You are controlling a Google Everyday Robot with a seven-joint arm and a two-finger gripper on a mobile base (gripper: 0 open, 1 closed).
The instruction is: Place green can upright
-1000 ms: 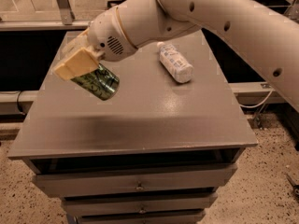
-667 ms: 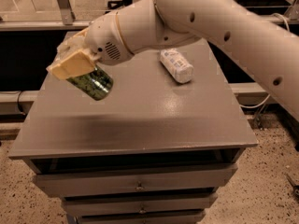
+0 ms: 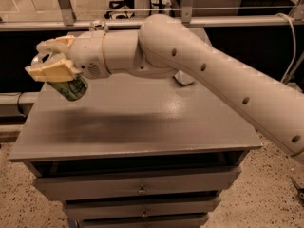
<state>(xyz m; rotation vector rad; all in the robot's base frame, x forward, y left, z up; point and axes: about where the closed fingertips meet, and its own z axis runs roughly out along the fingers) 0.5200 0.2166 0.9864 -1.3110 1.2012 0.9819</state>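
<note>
Over the left side of a grey cabinet top (image 3: 142,122), the green can (image 3: 72,87) hangs tilted in a robot's gripper (image 3: 51,63).

The can is clamped between the gripper's two cream fingers. Its silver top points up and to the left, and its green body slopes down to the right, clear of the surface. A thick white arm (image 3: 213,75) reaches in from the right across the cabinet top. A pale object (image 3: 184,79) lies behind the arm, mostly hidden. Drawers (image 3: 142,190) sit below. The can is near the left edge, so if it is let go while slanted it would likely land on its side and roll, perhaps off the cabinet. Releasing before the base meets the top could also tip it.
</note>
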